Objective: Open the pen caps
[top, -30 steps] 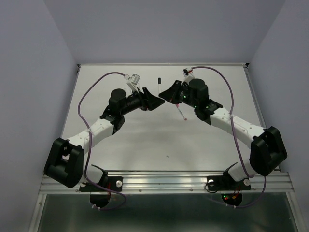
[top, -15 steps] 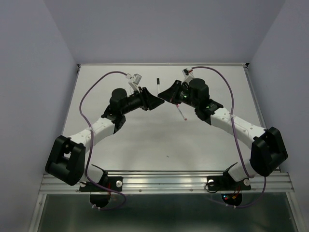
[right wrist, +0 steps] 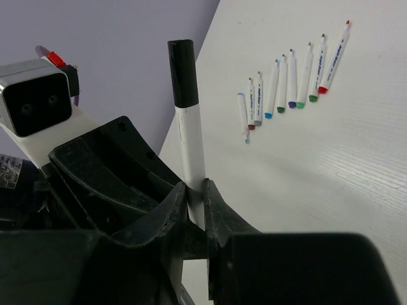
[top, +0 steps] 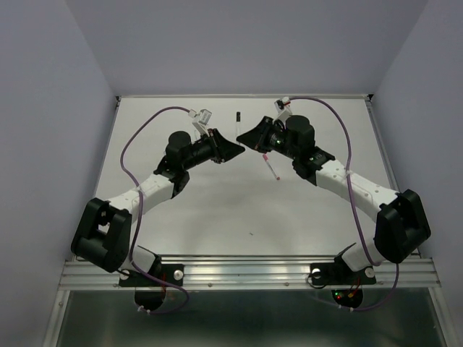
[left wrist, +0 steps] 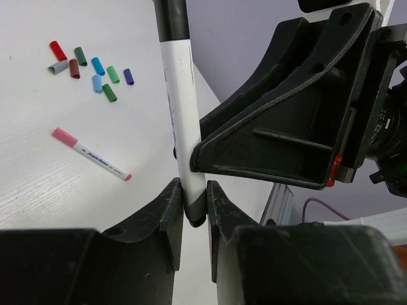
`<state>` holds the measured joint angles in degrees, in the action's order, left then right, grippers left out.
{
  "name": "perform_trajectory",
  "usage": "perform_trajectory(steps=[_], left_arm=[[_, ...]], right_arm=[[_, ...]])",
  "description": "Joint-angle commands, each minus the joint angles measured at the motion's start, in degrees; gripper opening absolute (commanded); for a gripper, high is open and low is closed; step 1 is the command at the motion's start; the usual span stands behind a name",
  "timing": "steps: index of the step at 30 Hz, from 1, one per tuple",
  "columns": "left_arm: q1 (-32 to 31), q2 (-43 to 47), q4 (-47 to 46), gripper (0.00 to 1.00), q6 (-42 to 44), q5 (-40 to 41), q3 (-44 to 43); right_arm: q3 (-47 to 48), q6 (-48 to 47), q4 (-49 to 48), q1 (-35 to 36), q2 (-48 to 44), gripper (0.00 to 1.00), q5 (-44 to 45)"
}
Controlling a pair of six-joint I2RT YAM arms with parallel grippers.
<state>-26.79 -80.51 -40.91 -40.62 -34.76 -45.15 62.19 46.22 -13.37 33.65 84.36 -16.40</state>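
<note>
A white pen (left wrist: 181, 108) with a long black cap (right wrist: 182, 73) is held level between both grippers above the table. My right gripper (right wrist: 196, 194) is shut on the white barrel. My left gripper (left wrist: 194, 190) is shut on the pen's short dark near end, just near of the right fingers (left wrist: 267, 146). In the top view the two grippers (top: 242, 148) (top: 241, 136) meet at the table's far middle, with the pen (top: 237, 123) sticking out beyond them. Several loose pen caps (left wrist: 89, 67) in red, green, blue and grey lie together on the table.
A pink-capped pen (left wrist: 92, 154) lies alone on the table, in the top view (top: 271, 168) just near of the right gripper. A row of several uncapped white pens (right wrist: 289, 82) lies side by side. The grey wall rises behind the table (top: 217, 217).
My left gripper has closed from wide open onto the pen's near end. Both grippers and the pen have shifted slightly toward the far side.
</note>
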Motion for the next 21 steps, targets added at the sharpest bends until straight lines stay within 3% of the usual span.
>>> perform_trajectory(steps=[1,2,5,8,13,21], left_arm=[[-0.81,1.58,-4.27,0.00,-0.07,-0.83,-1.53],[-0.81,1.67,-4.01,0.00,-0.07,-0.83,-1.09],[-0.81,2.02,-3.22,0.00,0.10,-1.71,-0.65],[-0.81,1.85,-2.60,0.00,0.10,-3.29,-0.12],[-0.81,2.46,-1.29,0.00,0.02,-3.56,0.85],[-0.81,5.97,1.62,0.00,2.04,-3.03,1.02]], right_arm=[[2.49,-1.91,-2.28,0.72,-0.86,0.27,0.23],[2.93,-2.53,-1.50,0.72,-0.86,0.43,1.62],[4.16,-6.48,-0.26,0.72,-0.77,0.55,3.65],[6.18,-8.94,0.09,0.72,-0.69,0.59,5.50],[8.90,-12.20,0.09,0.72,0.10,0.59,9.89],[12.33,-13.52,0.62,0.72,3.18,0.49,11.66]])
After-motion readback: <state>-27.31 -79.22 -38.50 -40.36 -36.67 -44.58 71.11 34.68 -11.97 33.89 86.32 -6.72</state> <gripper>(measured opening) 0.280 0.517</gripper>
